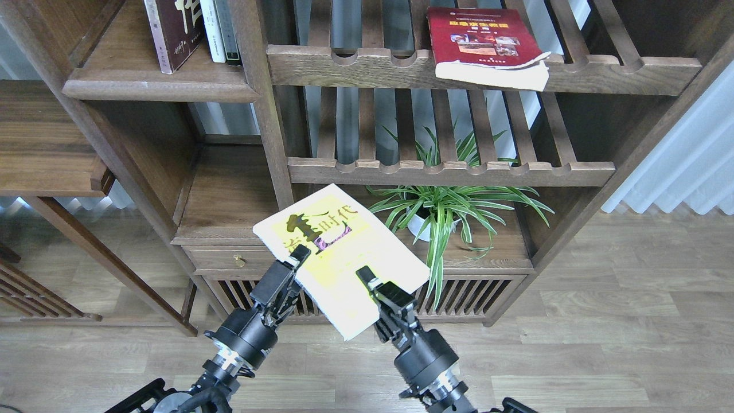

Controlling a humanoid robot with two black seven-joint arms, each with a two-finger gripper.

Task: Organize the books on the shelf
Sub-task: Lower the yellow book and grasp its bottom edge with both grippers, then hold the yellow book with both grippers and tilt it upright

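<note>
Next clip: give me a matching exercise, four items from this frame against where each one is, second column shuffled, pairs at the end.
Items
1. yellow-green book
2. red book
3. maroon book
4. spider plant

Places
A. upright on the solid shelf, top left
B. flat on the upper slatted rack
C. between left gripper and right gripper
D. on the low cabinet

Pairs: 1-C, 2-B, 3-A, 4-D

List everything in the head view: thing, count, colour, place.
yellow book: 1, yellow-green, held out front between both grippers
maroon book: 1, upright on shelf, top left
thin books: about 3, white and dark green, beside maroon book
red book: 1, flat on upper rack
lower rack: 1, brown, slatted
plant: 1, green, white pot, on cabinet
left gripper: 1, black, at yellow book's left edge
right gripper: 1, black, at its lower edge
</note>
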